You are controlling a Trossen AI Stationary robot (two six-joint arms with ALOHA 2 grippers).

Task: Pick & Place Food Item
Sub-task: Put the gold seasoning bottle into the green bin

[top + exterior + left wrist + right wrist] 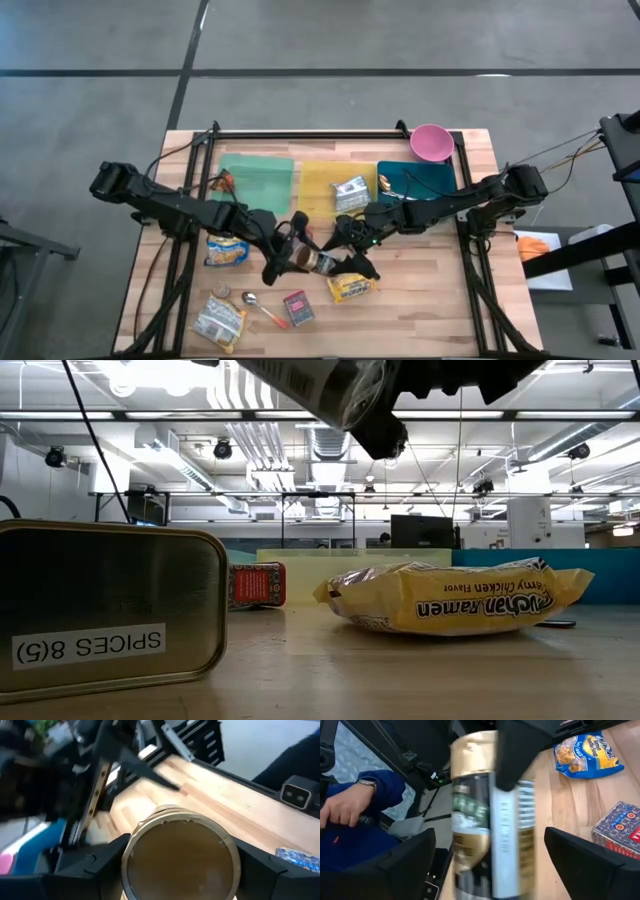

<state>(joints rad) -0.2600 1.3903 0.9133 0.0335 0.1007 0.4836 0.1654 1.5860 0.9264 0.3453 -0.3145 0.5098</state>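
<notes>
A can (305,258) with a gold end and a dark label hangs over the middle of the table, between my two arms. My left gripper (288,255) is shut on it. In the left wrist view the can's round gold end (180,855) fills the gap between the fingers. My right gripper (345,252) is open. Its fingers stand wide apart on either side of the can (490,820), with a gap on each side. The low view shows the can (330,385) high above the tabletop. My left gripper pinches the can's round side wall (131,851) between its two fingers (95,865), one on each side. The fingers lie along the can; one of them (515,750) runs down its gold-banded end. The can is lifted clear of the table and tilted.
A yellow ramen packet (350,288), a red box (298,308), a spoon (262,310), a silver packet (220,322) and a blue-yellow snack bag (227,250) lie below. Green (258,180), yellow (320,185) and teal (420,180) mats and a pink bowl (431,142) sit farther back. A person's hand (345,807) shows beyond the table.
</notes>
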